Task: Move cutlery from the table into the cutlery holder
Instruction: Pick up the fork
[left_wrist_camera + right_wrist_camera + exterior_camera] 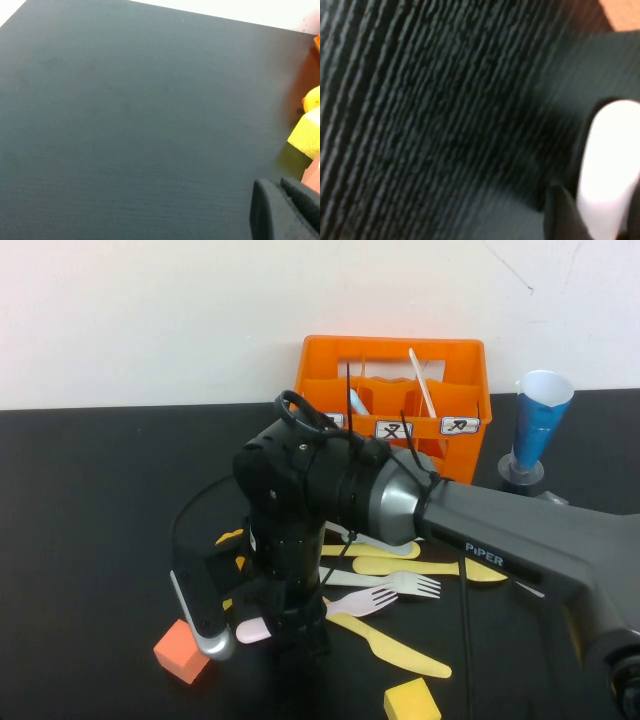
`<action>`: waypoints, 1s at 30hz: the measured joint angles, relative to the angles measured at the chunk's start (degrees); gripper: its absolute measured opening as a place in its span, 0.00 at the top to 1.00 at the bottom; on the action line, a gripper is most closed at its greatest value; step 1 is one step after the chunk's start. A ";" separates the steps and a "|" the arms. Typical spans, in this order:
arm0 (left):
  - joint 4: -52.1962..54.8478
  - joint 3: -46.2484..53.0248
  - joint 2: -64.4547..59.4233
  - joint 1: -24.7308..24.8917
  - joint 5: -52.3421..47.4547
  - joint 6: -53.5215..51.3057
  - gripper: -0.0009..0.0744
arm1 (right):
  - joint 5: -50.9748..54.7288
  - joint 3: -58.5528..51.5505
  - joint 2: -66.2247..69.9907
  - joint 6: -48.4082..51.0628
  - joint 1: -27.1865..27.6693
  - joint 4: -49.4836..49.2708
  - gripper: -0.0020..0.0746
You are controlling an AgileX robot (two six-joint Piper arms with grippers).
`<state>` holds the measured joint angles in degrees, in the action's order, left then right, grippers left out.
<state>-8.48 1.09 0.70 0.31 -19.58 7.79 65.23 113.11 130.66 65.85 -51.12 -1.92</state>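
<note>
- Where the right gripper (285, 625) points down at the worktop (100, 500) near the front edge, it stands over a pink utensil (252, 630); whether its jaws grip cannot be told.
- Beside it lie an orange cube (181, 650) and a yellow cube (412, 702).
- Loose cutlery (400, 585) lies mid-worktop; open black surface stretches left.
- Left gripper (285, 210), seen only from its wrist: state cannot be told.
- Farthest, the cutlery holder (392, 405) and a blue cup (538, 425).
</note>
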 joint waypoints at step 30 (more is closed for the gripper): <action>0.00 0.00 0.00 0.00 0.00 -0.11 0.99 | 4.21 0.11 0.79 -15.12 0.11 1.92 0.74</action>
<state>-8.48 1.09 0.70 0.31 -19.58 7.68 69.44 113.22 131.44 50.73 -51.01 0.00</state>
